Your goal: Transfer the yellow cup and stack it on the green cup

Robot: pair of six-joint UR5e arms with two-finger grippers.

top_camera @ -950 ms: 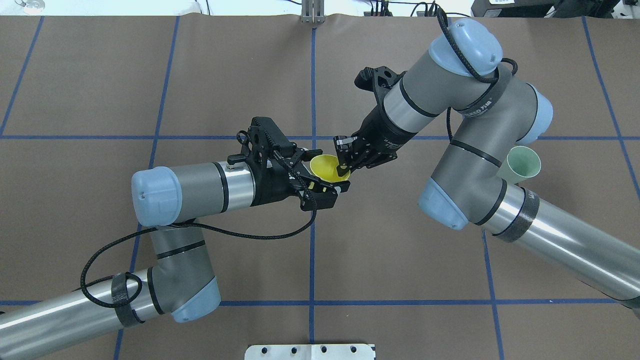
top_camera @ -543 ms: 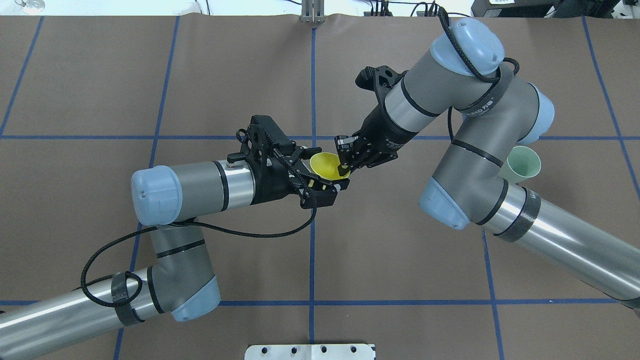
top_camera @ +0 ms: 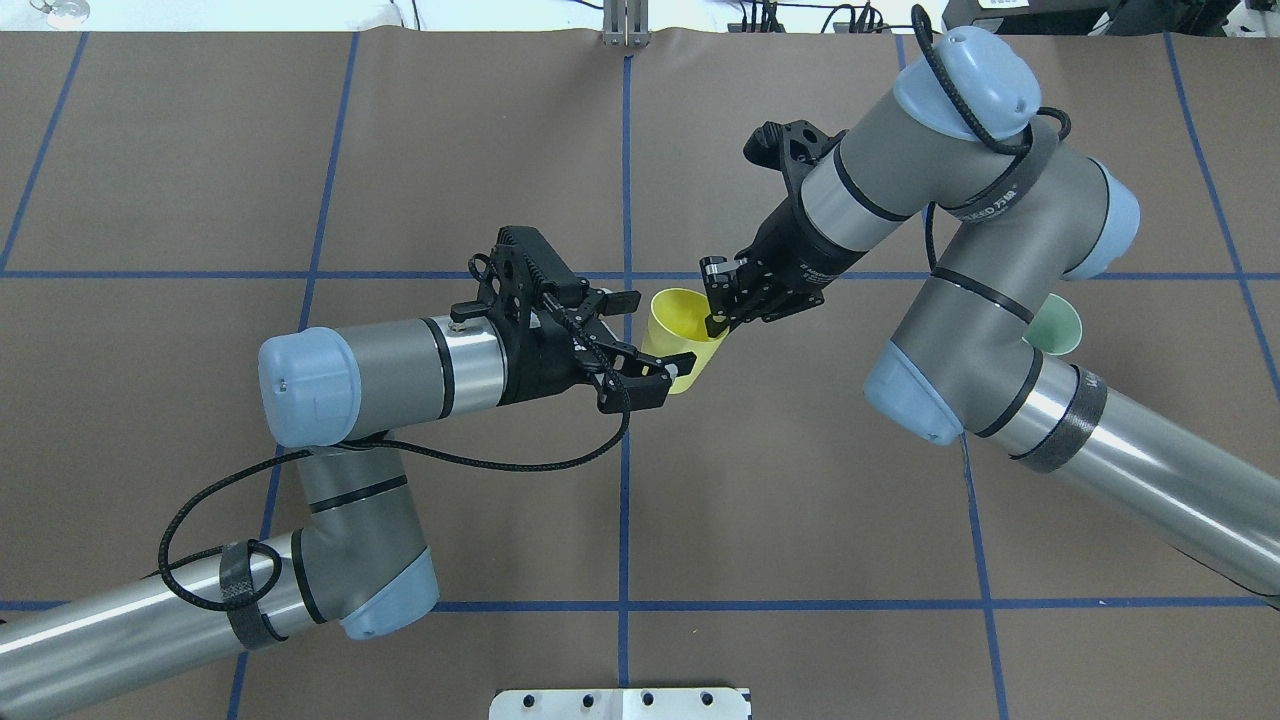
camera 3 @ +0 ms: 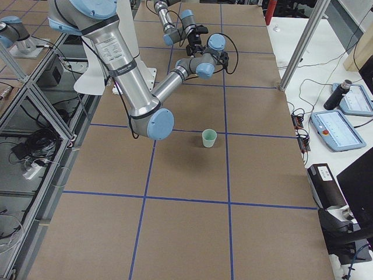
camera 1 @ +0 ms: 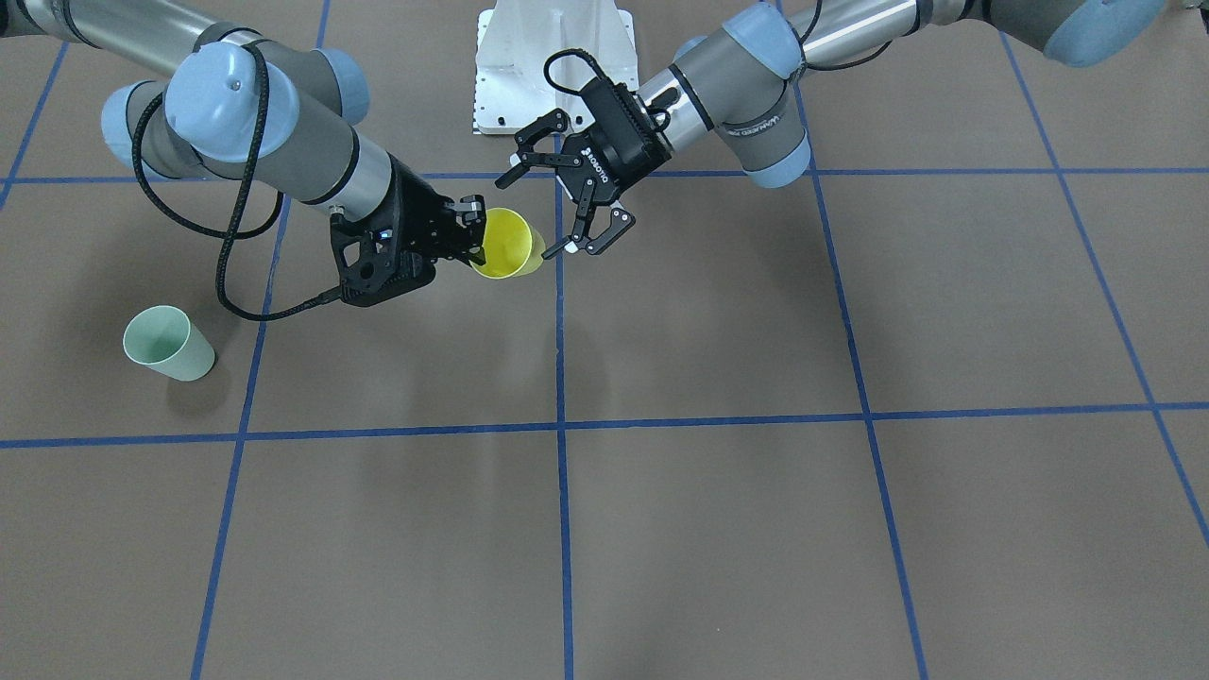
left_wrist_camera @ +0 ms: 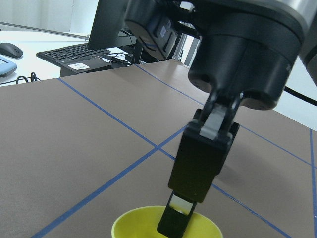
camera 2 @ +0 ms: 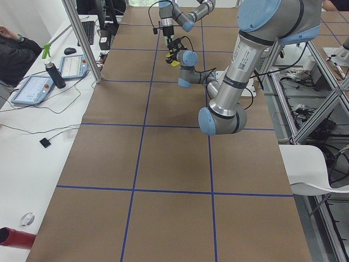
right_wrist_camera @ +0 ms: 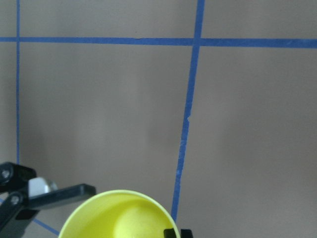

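Observation:
The yellow cup (top_camera: 683,322) hangs tilted above the table's middle, its mouth towards my right arm. My right gripper (top_camera: 715,320) is shut on its rim, one finger inside the cup and one outside; the left wrist view shows that finger dipping into the cup (left_wrist_camera: 148,227). My left gripper (top_camera: 662,330) is open, its fingers either side of the cup's near end, apart from it. In the front view the cup (camera 1: 507,244) sits between right gripper (camera 1: 474,238) and left gripper (camera 1: 536,215). The green cup (camera 1: 168,343) stands upright on the table by my right arm, partly hidden overhead (top_camera: 1058,326).
Brown table cover with a grid of blue tape lines (top_camera: 625,500). The white robot base plate (camera 1: 553,57) lies at the near edge between the arms. My right arm's elbow (top_camera: 915,395) hangs over the table close to the green cup.
My right gripper has moved right and slightly away with the yellow cup, tilting it so its side wall shows. The cup has drawn out from between the left fingers. The left arm has barely moved.

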